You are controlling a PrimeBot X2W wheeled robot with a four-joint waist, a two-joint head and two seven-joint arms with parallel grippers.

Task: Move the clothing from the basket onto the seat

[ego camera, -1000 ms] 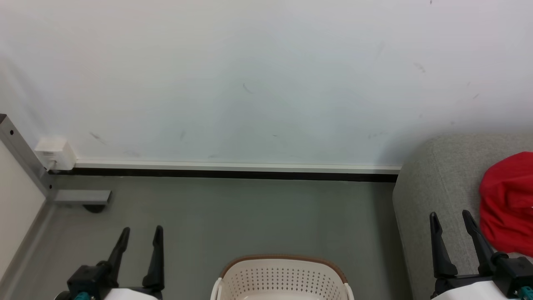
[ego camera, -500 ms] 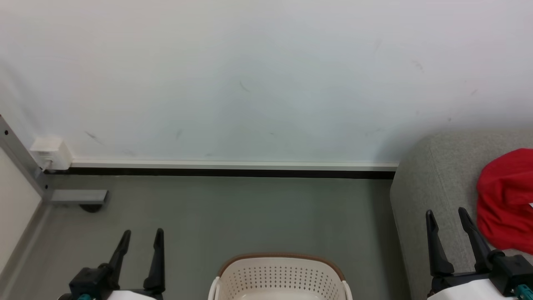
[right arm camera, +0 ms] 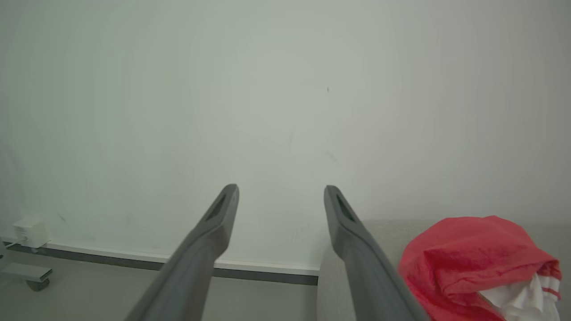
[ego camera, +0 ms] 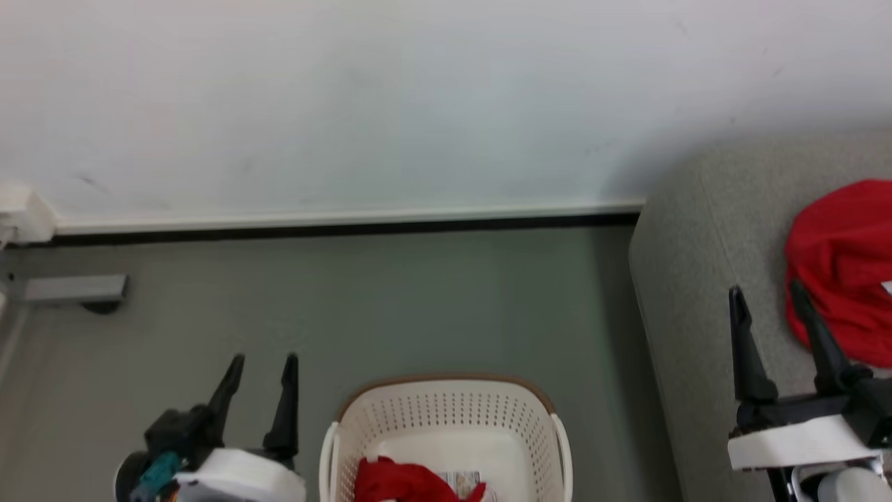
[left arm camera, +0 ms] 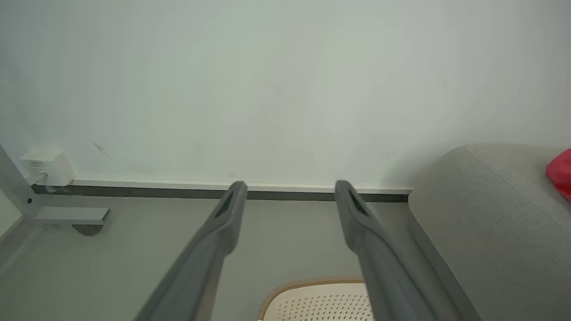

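The head camera has tipped downward over the last second, so the pale wall [ego camera: 348,104] is taking less of the picture and the grey floor [ego camera: 383,300] more. Only the view is shifting, not the room. The grey seat [ego camera: 697,265] is standing at the right, running off the frame. The cream basket [ego camera: 446,415] is sitting on the floor between the arms, and its inside is now showing. One red garment [ego camera: 843,258] is lying heaped on the seat, cut by the right edge. A smaller red piece [ego camera: 401,482] is lying in the basket's bottom, so the task looks only partly done, with that piece waiting to be lifted out. The left gripper [ego camera: 265,358] is hanging just left of the basket, fingers spread and empty. The right gripper [ego camera: 764,287] is hovering over the seat beside the heap, fingers likewise apart. The basket's near half is falling below the frame, so whether more clothing is lying there cannot be told, and a small pale patch [ego camera: 461,480] beside the red cloth is too blurred to name.
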